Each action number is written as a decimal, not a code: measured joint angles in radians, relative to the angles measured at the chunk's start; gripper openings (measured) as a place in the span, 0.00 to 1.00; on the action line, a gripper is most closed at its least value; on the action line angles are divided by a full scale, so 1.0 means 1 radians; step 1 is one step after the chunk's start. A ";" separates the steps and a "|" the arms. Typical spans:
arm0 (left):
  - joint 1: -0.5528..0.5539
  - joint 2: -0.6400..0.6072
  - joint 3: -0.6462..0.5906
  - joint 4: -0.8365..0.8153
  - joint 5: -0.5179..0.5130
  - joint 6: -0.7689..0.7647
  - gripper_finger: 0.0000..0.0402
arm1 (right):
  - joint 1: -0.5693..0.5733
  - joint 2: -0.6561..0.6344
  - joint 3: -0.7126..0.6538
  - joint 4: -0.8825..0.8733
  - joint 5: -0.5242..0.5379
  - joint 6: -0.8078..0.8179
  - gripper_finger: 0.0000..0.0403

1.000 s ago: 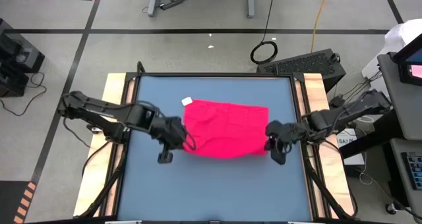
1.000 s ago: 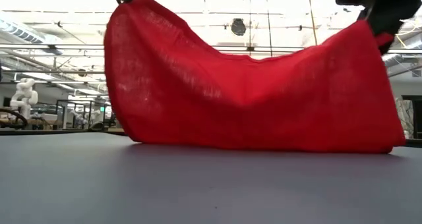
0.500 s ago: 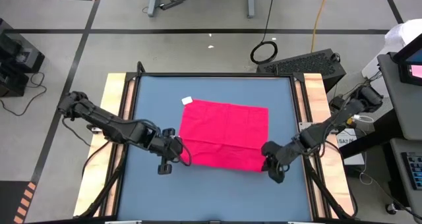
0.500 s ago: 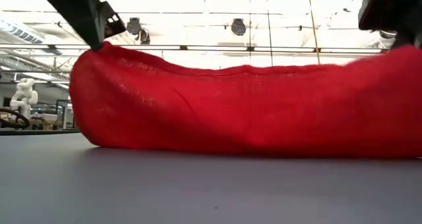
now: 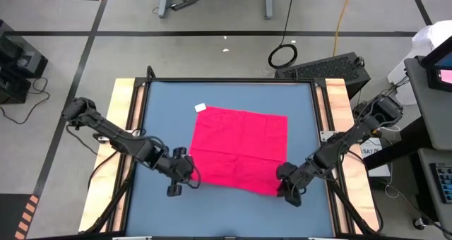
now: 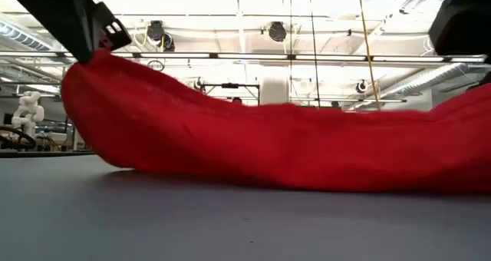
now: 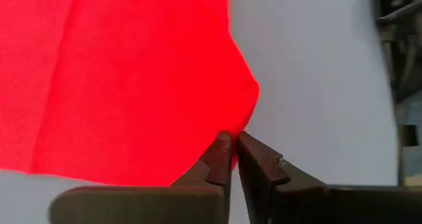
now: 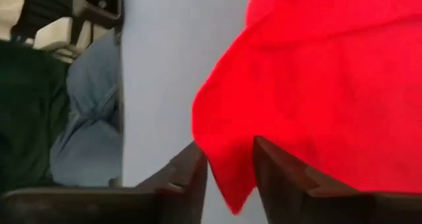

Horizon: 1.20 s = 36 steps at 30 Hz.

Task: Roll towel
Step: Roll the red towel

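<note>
We see the towel as coarse, matt woven cloth; the tabletop looks smooth and matt, edged by pale wood side rails.

- One towel, bright red, with one small white tag at its edge.
- One blue worktop.
- Two dark arms, each ending in one hand: the left hand and the right hand.
</note>
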 joint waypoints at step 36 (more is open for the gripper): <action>0.487 0.334 0.000 0.288 -0.291 0.449 0.44 | -0.146 -0.004 0.002 -0.196 0.484 -0.335 0.30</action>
